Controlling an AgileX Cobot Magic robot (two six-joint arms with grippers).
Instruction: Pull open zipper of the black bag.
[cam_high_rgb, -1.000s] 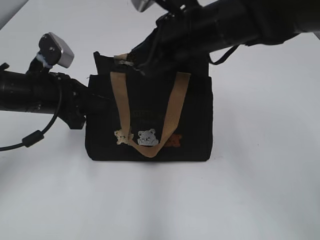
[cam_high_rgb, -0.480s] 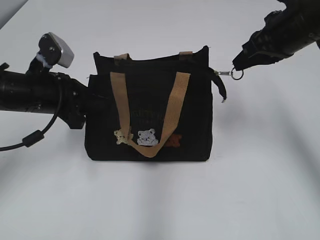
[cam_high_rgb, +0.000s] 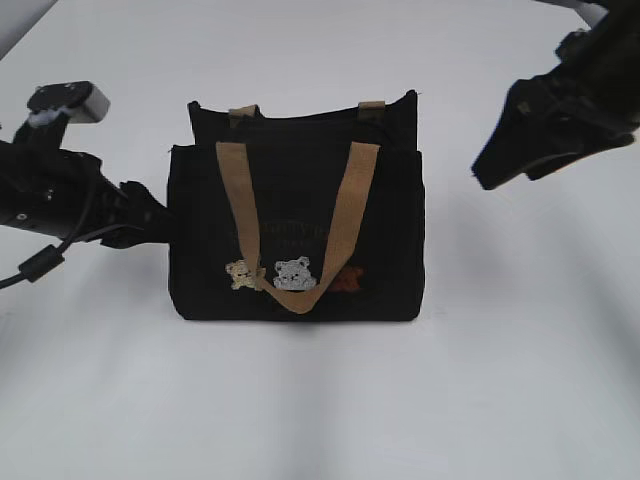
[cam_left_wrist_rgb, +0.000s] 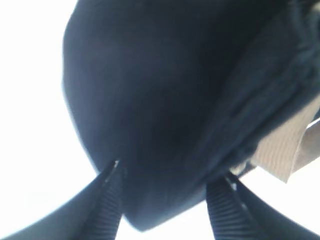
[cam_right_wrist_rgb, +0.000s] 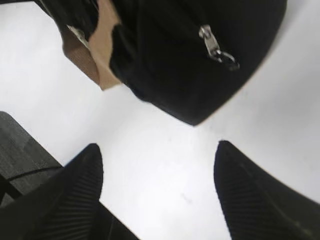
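Standing upright on a plain white tabletop (cam_high_rgb: 320, 400), the black bag (cam_high_rgb: 390, 240) is seen from the front in the exterior view, its tan webbing handle (cam_high_rgb: 352, 205) looped down over the bear patches (cam_high_rgb: 294, 274). Little of the room beyond the white surface is shown. The left gripper (cam_high_rgb: 160, 222) is placed at the bag's left side wall, though contact cannot be judged from here. The right gripper (cam_high_rgb: 497, 158) is held in the air well apart from the bag's upper right corner, with nothing between its fingers.

From the left wrist view, the bag's black fabric is found filling most of the picture, and its rounded corner is seen between the two parted ribbed fingers (cam_left_wrist_rgb: 107, 207); whether the fabric is touched cannot be told. A strip of tan webbing is visible at the right edge.

Only in the right wrist view is the zipper (cam_right_wrist_rgb: 216, 49) revealed: its silver pull and ring are seen lying against the bag's end, free of the gripper. The ribbed fingers (cam_right_wrist_rgb: 85, 185) are spread wide over bare white tabletop, nothing held.
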